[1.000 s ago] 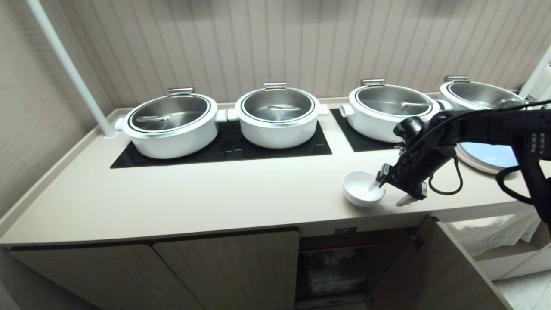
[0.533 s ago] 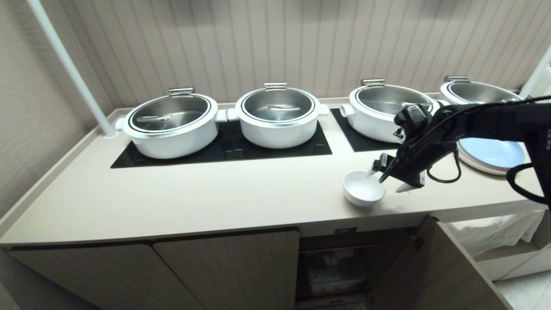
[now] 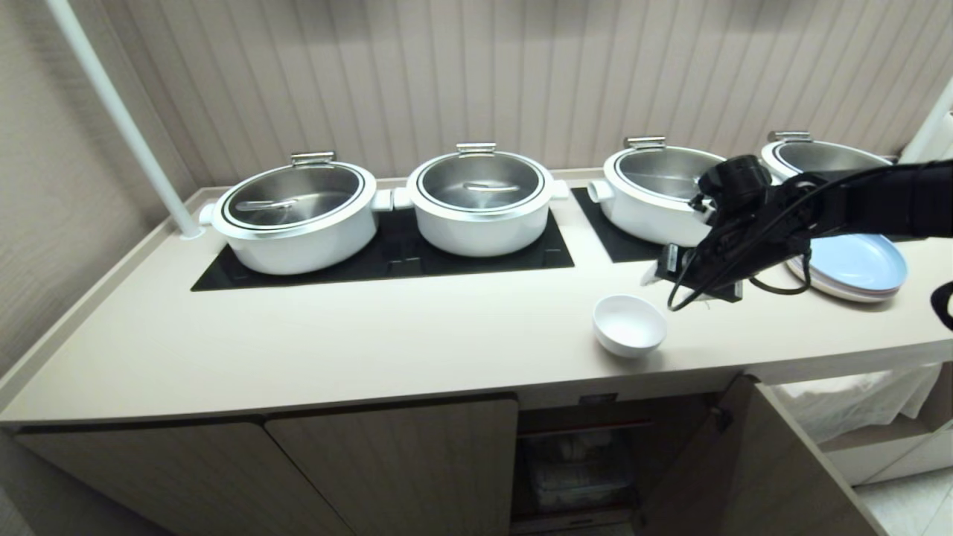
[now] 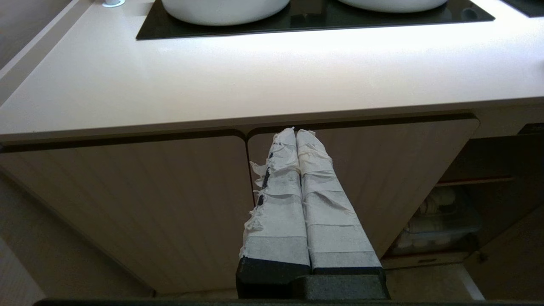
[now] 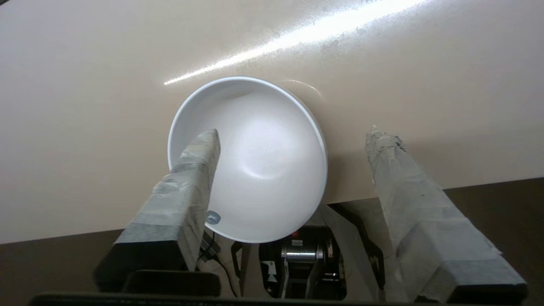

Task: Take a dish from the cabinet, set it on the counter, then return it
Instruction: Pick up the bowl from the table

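Observation:
The dish (image 3: 629,324), a small white bowl, stands upright and alone on the counter (image 3: 372,335) near its front edge. My right gripper (image 3: 674,286) hovers above it, a little behind and to its right, open and holding nothing. In the right wrist view the dish (image 5: 250,161) lies below the spread taped fingers (image 5: 187,178) of that gripper (image 5: 294,131), apart from both. The cabinet (image 3: 387,461) below has its right door (image 3: 737,461) swung open. My left gripper (image 4: 296,132) is parked in front of the closed cabinet doors (image 4: 127,204), shut and empty.
Several white pots with glass lids (image 3: 480,197) line the back of the counter on black glass panels (image 3: 387,260). A stack of plates, blue on top (image 3: 856,264), sits at the right. A clear bin (image 3: 577,469) shows inside the open compartment. A white pole (image 3: 119,119) rises at the left.
The right gripper, which had one finger inside the dish's rim, has lifted up and back away from it. The dish stays where it was on the counter.

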Available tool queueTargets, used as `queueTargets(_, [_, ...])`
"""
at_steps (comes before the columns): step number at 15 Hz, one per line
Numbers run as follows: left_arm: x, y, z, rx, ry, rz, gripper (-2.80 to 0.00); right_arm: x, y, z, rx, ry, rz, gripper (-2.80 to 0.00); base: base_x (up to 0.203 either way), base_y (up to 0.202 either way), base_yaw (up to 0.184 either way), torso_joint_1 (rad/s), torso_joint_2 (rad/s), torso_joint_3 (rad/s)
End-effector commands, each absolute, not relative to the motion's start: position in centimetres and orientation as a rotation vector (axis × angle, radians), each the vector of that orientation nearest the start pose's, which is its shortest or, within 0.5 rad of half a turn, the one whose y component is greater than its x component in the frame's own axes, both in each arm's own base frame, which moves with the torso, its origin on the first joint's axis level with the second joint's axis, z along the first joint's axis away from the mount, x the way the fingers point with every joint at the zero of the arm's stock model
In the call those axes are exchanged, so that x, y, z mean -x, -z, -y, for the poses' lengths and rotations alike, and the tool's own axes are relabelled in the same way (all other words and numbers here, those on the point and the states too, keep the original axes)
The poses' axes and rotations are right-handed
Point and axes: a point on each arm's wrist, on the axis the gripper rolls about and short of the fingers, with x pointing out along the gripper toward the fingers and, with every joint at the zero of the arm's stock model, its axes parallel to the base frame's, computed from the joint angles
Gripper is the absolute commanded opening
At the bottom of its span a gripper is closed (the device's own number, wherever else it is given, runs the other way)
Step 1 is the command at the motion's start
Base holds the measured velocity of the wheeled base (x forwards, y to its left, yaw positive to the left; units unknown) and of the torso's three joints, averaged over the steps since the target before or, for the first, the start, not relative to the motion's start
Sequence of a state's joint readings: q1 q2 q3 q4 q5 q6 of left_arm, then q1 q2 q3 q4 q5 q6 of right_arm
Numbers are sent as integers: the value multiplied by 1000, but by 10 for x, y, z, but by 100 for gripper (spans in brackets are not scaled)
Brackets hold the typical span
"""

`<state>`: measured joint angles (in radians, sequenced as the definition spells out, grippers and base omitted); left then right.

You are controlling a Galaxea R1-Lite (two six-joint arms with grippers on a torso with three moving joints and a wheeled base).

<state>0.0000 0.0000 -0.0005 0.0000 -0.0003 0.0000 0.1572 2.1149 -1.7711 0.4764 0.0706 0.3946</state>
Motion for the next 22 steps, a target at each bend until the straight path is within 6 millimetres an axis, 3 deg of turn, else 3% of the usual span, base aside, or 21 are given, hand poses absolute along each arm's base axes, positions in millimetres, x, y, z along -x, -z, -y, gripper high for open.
queueTargets(1, [23,-76,0,0,1,1,-280,-394,-204,-64,-321,-66,-824,-280,0,0,0,0,0,0])
queueTargets(6, [23,-76,0,0,0,1,-280,-358,-222,-56,-221,-134,-636,-280,0,0,0,0,0,0])
queueTargets(13, [23,-75,0,0,1,0,-280,-291,-247,-37,-98,-169,-401,-280,0,0,0,0,0,0])
queueTargets(19, [23,-75,0,0,1,0,-280,-213,-258,-28,-103,-180,-307,-280,0,0,0,0,0,0])
queueTargets(22, [23,-75,0,0,0,0,-280,-167,-240,-23,-90,-183,-314,-280,0,0,0,0,0,0])
